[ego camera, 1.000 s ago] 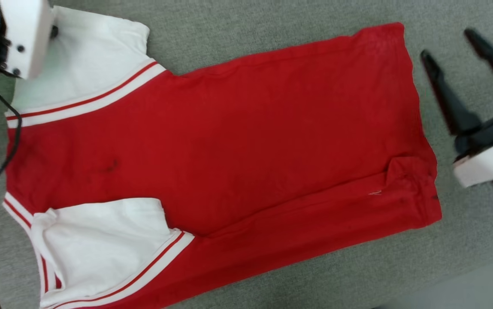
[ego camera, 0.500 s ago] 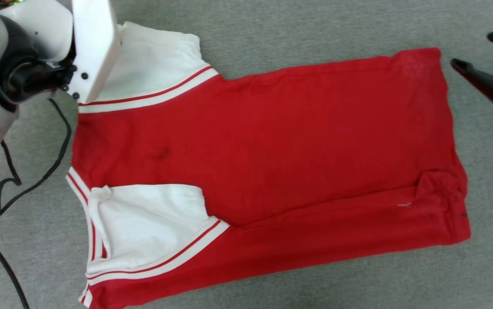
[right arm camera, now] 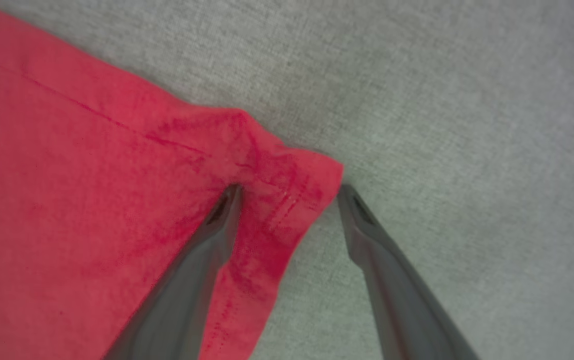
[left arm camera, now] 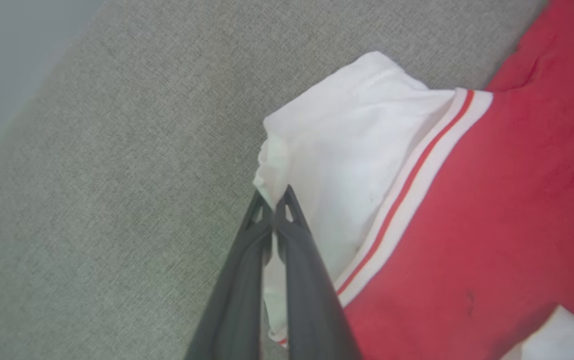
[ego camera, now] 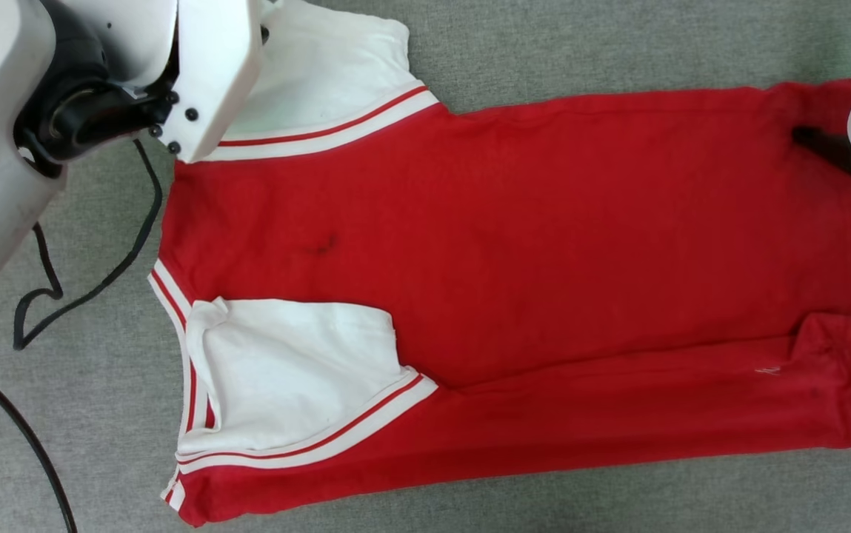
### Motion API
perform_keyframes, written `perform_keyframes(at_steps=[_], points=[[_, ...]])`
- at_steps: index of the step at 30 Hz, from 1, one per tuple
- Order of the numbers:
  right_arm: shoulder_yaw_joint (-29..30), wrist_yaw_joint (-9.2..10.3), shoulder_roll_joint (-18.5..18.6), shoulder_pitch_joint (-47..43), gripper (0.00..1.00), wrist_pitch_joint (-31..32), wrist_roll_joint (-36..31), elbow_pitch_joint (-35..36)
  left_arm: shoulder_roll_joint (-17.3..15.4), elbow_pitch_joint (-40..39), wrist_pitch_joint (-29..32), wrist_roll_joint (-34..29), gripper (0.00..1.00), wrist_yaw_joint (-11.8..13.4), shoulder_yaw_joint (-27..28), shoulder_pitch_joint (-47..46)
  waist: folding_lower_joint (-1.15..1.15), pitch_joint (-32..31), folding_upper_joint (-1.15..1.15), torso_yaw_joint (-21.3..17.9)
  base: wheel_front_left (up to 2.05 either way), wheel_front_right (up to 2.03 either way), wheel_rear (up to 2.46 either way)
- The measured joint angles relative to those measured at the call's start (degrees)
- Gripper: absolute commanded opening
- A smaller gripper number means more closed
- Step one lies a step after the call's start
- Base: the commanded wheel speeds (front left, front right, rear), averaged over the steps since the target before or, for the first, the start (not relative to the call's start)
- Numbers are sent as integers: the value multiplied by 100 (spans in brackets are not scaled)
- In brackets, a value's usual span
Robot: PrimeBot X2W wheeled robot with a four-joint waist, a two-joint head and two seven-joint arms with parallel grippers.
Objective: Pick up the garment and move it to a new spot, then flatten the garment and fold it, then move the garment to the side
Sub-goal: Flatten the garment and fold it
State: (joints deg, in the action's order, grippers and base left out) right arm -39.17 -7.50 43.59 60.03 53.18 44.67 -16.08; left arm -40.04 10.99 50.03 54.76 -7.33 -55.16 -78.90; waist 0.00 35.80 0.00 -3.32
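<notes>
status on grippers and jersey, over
Left gripper shut on white sleeve. Right gripper open astride red hem corner. Jersey spread on grey surface. Black cable alongside.

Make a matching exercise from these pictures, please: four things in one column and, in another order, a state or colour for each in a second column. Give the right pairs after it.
Column one
1. left gripper
2. right gripper
3. garment
4. cable

Column two
a. open, its fingers astride a red hem corner
b. black, lying on the grey surface
c. shut on the edge of a white sleeve
d. red, spread out

Pairs: 1-c, 2-a, 3-d, 4-b
</notes>
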Motion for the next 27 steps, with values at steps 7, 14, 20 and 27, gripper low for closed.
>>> perform_keyframes(at_steps=[7, 14, 20, 27], points=[[-391, 1, 79, 80, 0, -482, 220, -186, -33, -27, -224, 49, 0, 0, -171, -29, -1, 62, 0, 82, 0, 0, 0], [-627, 0, -4, 52, 0, -1413, 402, -415, -197, -34, -747, 247, 0, -4, -235, 214, 0, -359, 0, 27, 0, 0, 0], [-770, -1, 158, -275, 0, -2285, 637, -307, -538, -387, -1294, 477, 0, -5, -212, 795, 0, -931, 0, -24, 0, 0, 0], [-1033, -1, 469, -929, 0, -2875, 827, -4, -1053, -1038, -1683, 544, 0, 187, -304, 1644, 0, -1545, 0, -41, 0, 0, 0]])
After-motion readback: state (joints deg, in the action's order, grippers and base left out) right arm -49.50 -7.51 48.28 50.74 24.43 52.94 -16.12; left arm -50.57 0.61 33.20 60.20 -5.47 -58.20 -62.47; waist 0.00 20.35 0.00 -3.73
